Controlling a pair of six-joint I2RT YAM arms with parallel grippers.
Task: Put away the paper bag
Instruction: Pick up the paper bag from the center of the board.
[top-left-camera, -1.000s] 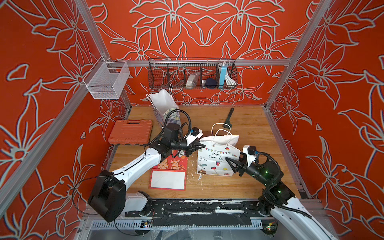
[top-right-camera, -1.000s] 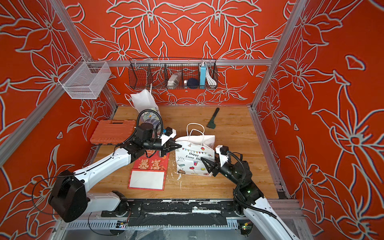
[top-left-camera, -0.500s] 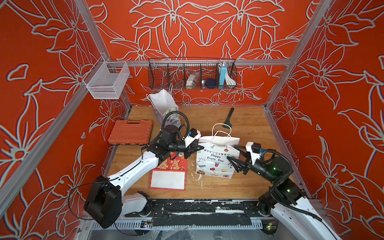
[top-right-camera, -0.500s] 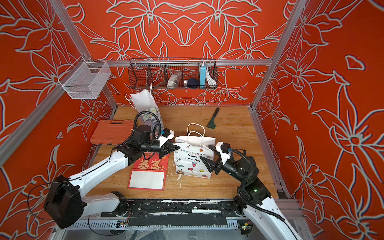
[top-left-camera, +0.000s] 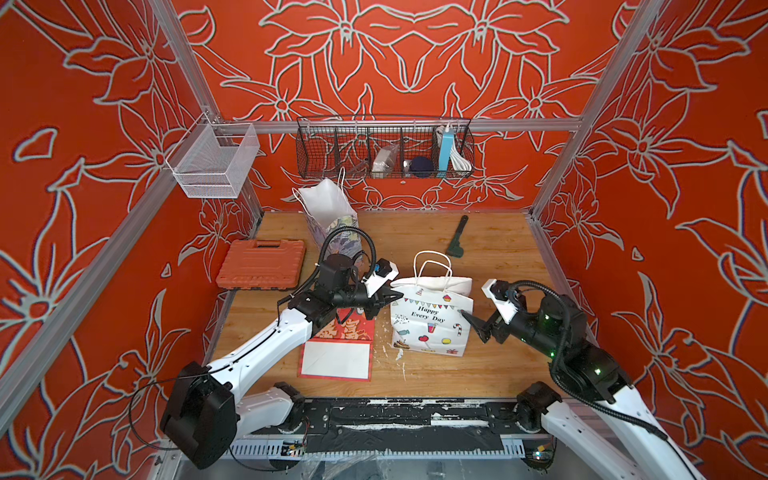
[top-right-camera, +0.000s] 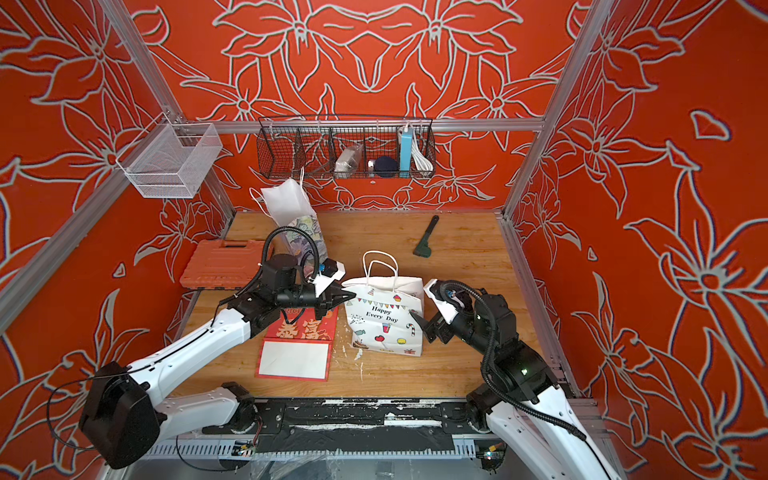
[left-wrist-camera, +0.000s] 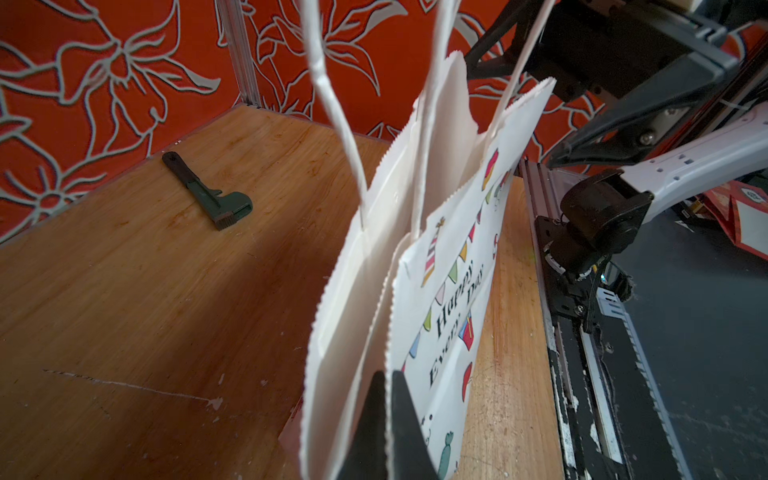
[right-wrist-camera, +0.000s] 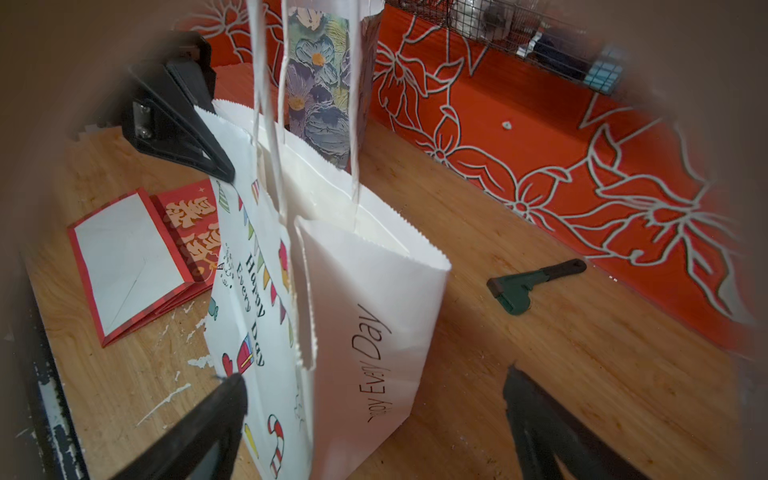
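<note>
The white paper bag (top-left-camera: 430, 328) (top-right-camera: 384, 328) printed "Happy Every Day" stands upright mid-table with its twine handles up. My left gripper (top-left-camera: 398, 296) (top-right-camera: 351, 296) is shut on the bag's top rim at its left end; in the left wrist view the fingers (left-wrist-camera: 386, 374) pinch the printed front panel (left-wrist-camera: 449, 291). My right gripper (top-left-camera: 473, 326) (top-right-camera: 420, 326) is open at the bag's right end. In the right wrist view its fingers (right-wrist-camera: 374, 376) stand wide apart either side of the bag's side panel (right-wrist-camera: 365, 299), pressing on nothing.
A flower-print bag (top-left-camera: 332, 220) stands at the back left beside an orange tool case (top-left-camera: 262, 270). A flat red folded bag (top-left-camera: 340, 349) lies left of the white bag. A dark wrench (top-left-camera: 457, 237) lies behind. A black wire basket (top-left-camera: 384, 149) and a white mesh basket (top-left-camera: 212, 162) hang on the walls.
My right gripper has opened wide and drawn back a little to the right from the bag's side. The left gripper stays shut on the rim; the bag has barely moved.
</note>
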